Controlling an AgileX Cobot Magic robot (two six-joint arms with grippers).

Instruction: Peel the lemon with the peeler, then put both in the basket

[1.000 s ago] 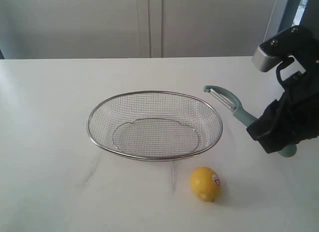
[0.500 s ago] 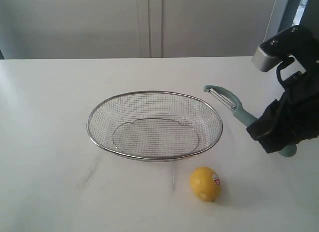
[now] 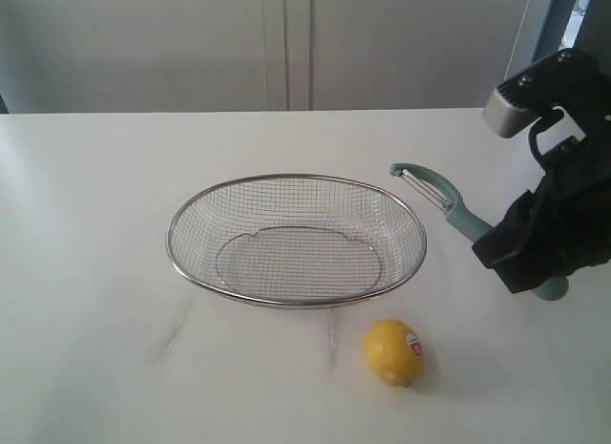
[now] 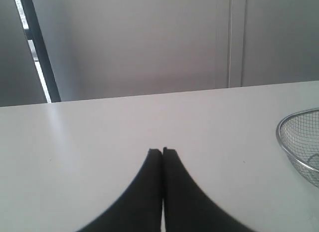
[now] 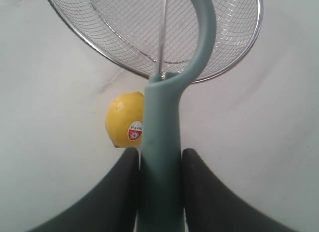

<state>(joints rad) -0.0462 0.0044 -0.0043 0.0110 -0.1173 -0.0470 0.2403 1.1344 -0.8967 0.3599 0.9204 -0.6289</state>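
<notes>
Right wrist view: our right gripper (image 5: pixel 160 154) is clamped on the teal handle of the peeler (image 5: pixel 160 107), blade pointing toward the basket (image 3: pixel 172 248). Nothing has shifted over the last second, so we judge peeling hasn't begun. The lemon (image 3: pixel 392 351) sits on the table (image 3: pixel 95 368) at the basket's five o'clock, with the peeler at three. The left gripper (image 4: pixel 162 152) is pressed closed and empty.

My work surface is a white table (image 3: pixel 95 224), matte. Two items rest directly on it. The basket (image 3: pixel 170 242), wire mesh, sits upright near the centre. The lemon (image 3: pixel 392 351) lies at five o'clock from the basket, near its rim but apart, with its sticker (image 3: pixel 413 345) at three o'clock. Faint grey streaks (image 3: pixel 178 325) mark the tabletop at six and seven o'clock from the basket.
</notes>
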